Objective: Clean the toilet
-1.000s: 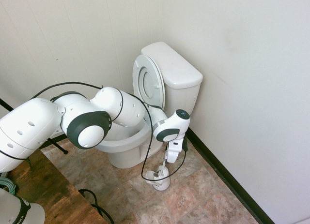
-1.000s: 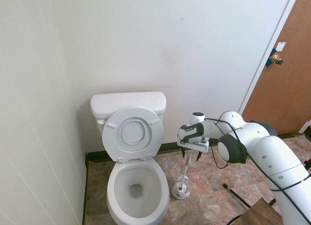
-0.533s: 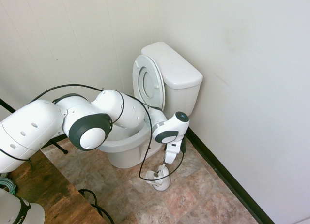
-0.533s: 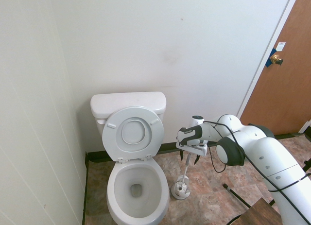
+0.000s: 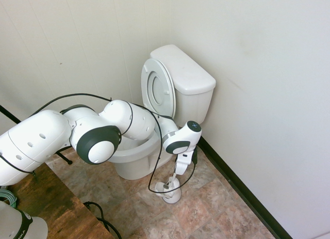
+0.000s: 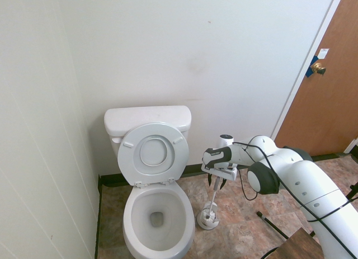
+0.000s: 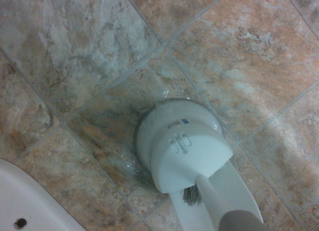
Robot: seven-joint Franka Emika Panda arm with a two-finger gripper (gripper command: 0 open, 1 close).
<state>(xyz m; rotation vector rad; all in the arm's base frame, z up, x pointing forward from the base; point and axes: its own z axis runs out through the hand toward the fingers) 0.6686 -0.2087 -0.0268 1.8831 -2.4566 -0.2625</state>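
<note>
Beside toilet [image 6: 156, 214], fingers [image 6: 216, 184] around brush handle [image 6: 214, 194]

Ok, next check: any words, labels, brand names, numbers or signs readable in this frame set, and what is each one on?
None can be read.
Brush holder: a small blue mark and faint grey print on its top in the wrist view, too blurred to read.
Door: a small white tag near its edge above the knob, too small to tell if it bears print.
Toilet: no visible lettering.
</note>
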